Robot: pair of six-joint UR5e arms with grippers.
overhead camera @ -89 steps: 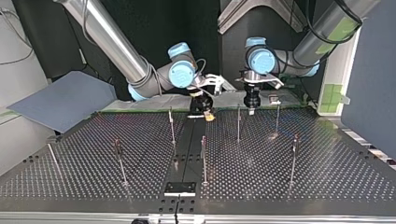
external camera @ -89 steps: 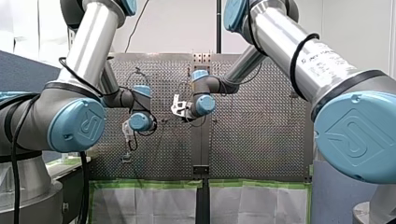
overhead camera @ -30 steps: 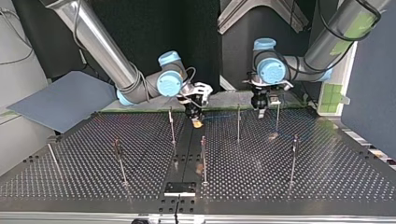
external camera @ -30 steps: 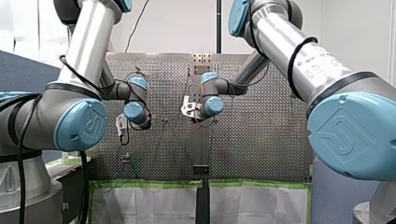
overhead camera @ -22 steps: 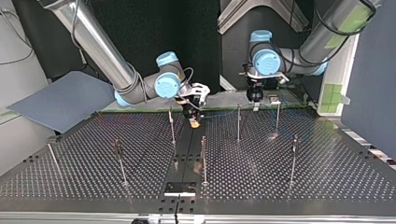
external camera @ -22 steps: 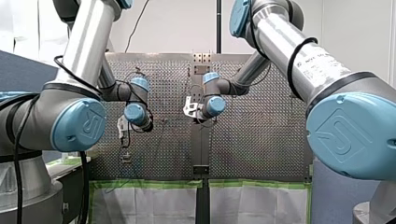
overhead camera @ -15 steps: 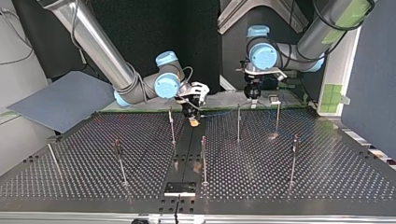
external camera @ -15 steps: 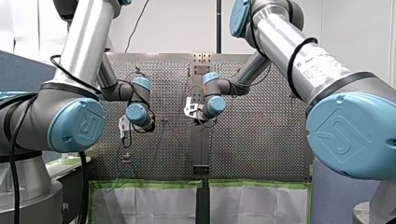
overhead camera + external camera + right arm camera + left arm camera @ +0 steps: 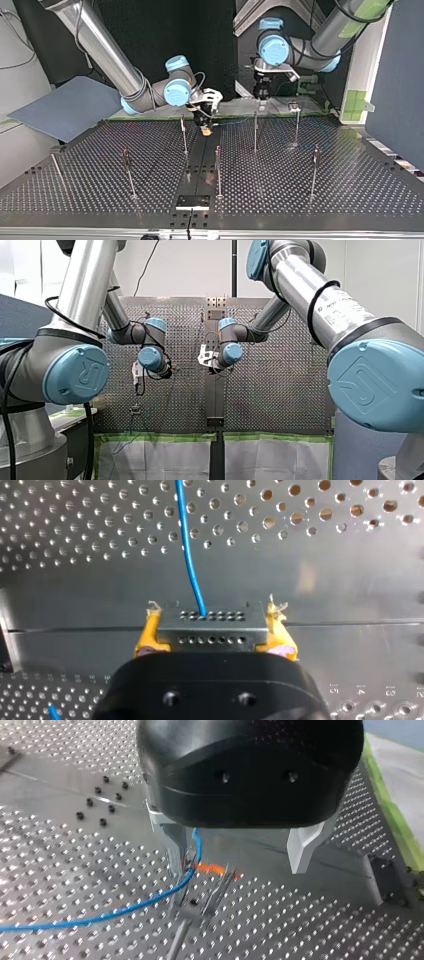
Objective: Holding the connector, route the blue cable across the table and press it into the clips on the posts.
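My right gripper (image 9: 212,645) is shut, its yellow pads (image 9: 148,636) clamping the grey connector (image 9: 211,627). The blue cable (image 9: 189,555) runs from the connector straight ahead over the perforated table. In the top view this gripper (image 9: 205,129) hangs low at the table's far middle. My left gripper (image 9: 240,855) is open, with its metal fingers (image 9: 172,840) wide apart above a post's clip (image 9: 200,902). The blue cable (image 9: 125,912) passes beside one finger and across that clip. In the top view my left gripper (image 9: 260,102) hovers over a thin post (image 9: 255,132).
Several thin posts stand on the perforated table (image 9: 350,190), among them post (image 9: 297,125), post (image 9: 184,135) and post (image 9: 218,170). A black plate (image 9: 193,202) lies at the near edge. A grey-blue sheet (image 9: 65,107) leans at the top view's left.
My left gripper has risen and moved toward the top view's left, from beside one far post to above its neighbour. My right gripper has barely shifted, still holding the connector.
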